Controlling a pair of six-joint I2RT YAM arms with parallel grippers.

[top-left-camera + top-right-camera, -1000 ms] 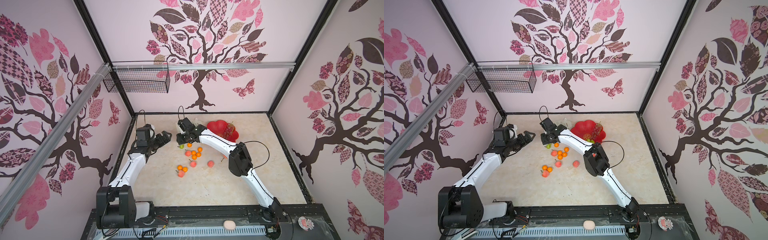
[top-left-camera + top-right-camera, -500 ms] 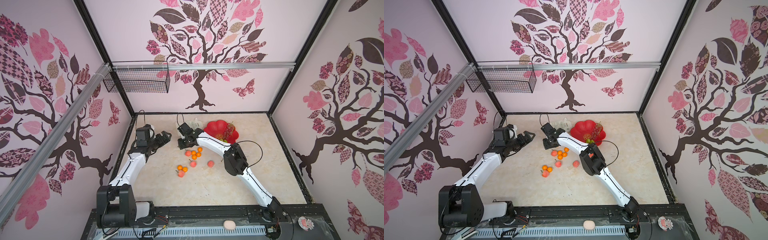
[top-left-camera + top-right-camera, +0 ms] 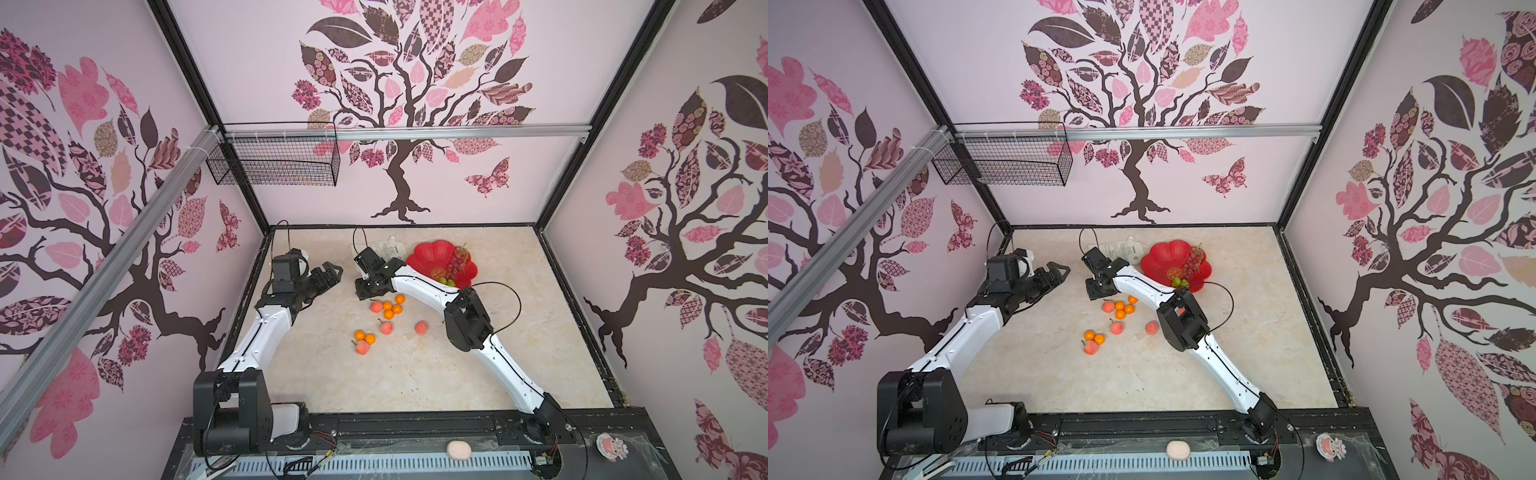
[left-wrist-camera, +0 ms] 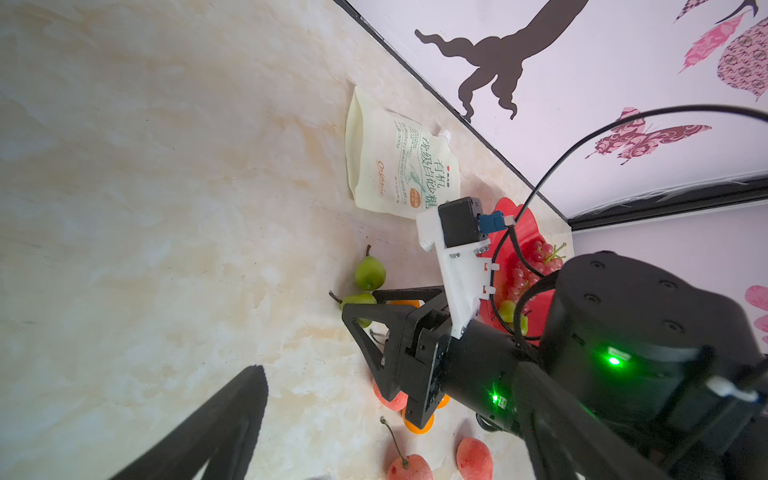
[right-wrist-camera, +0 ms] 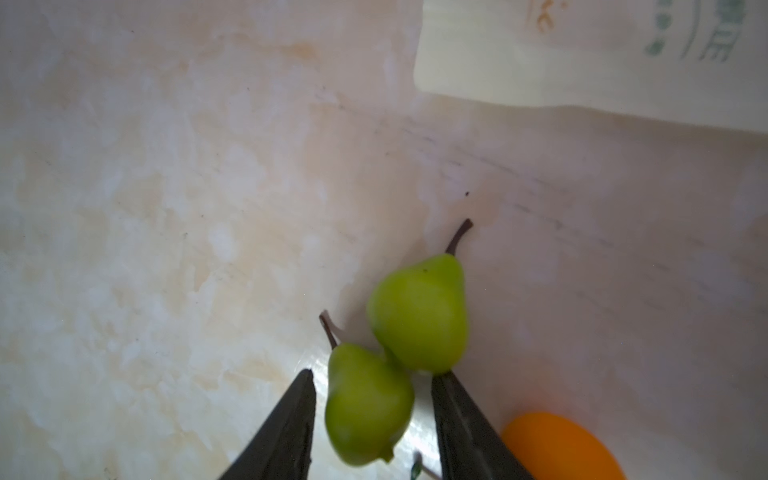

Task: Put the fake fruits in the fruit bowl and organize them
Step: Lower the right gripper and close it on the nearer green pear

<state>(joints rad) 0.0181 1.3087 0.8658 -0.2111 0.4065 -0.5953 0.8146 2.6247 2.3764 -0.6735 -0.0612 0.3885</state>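
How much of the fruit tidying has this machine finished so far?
Early days. Done: the grape bunch and two green fruits lie in the red fruit bowl. In hand: the right tool straddles one green pear, jaws open, not gripping; a second pear touches it. Left: both pears, seven tangerines and five peaches on the table. The left tool hovers open.

Grapes point(image 3: 456, 261) in bowl point(image 3: 431, 254); pouch point(image 3: 388, 249) just left; pears point(image 5: 419, 316) perhaps touching.

Glossy red bowl point(image 3: 429, 254); smooth pears point(image 5: 419, 316) (plastic sheen).
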